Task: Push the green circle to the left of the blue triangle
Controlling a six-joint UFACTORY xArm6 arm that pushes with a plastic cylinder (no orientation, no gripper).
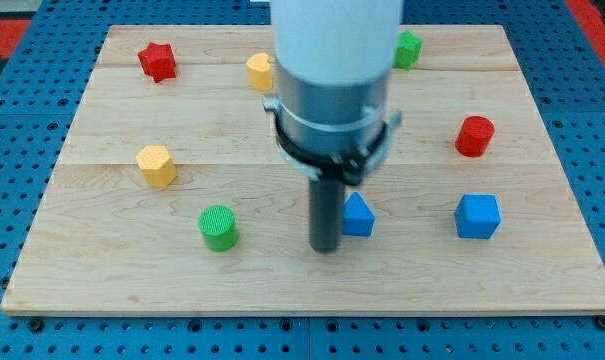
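The green circle (219, 227) is a round green block at the board's lower left of centre. The blue triangle (359, 216) lies to its right, partly hidden behind my rod. My tip (326, 247) rests on the board just left of the blue triangle, close to or touching its left edge, and well to the right of the green circle. The rod and the arm's white and grey body hide the board's upper middle.
A red star (157, 61) is at the top left. A yellow block (260, 71) sits by the arm, another yellow block (157, 165) at the left. A green block (409, 48), a red cylinder (474, 136) and a blue cube (477, 216) lie to the right.
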